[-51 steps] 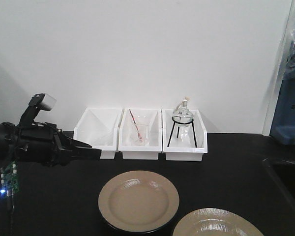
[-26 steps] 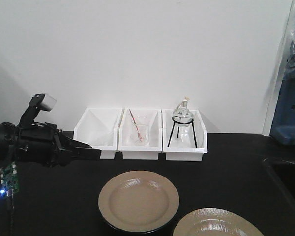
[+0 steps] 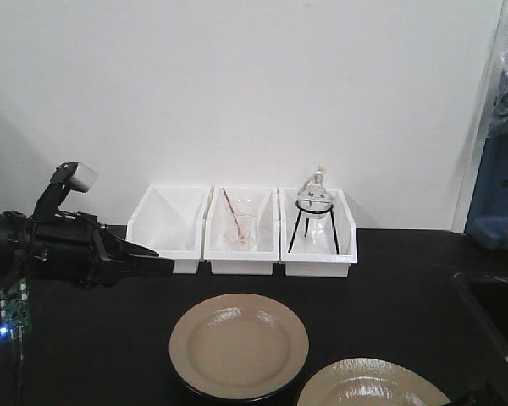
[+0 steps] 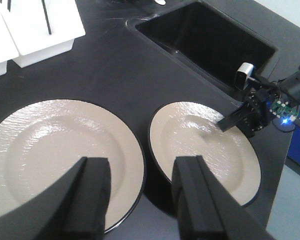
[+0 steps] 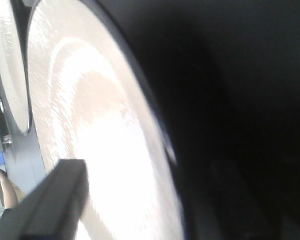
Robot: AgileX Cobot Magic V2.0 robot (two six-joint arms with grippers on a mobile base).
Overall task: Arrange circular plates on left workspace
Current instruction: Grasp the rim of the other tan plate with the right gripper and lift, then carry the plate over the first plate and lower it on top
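A: What changed?
B: The right gripper [image 4: 231, 121] has appeared at the front view's lower right, at the right-hand plate [image 4: 200, 145] rim; its closure is unclear; the left gripper [image 4: 140, 162] hangs about half open, empty.
A: The plates?
B: Both side by side on the countertop [image 4: 115, 60]; lifting seems next.

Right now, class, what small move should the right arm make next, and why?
Probably close the right gripper on the rim of the right-hand plate. One finger already reaches over that rim, and the right wrist view seems to show the rim between open jaws. The left gripper hangs open and empty, so it is not helping yet.
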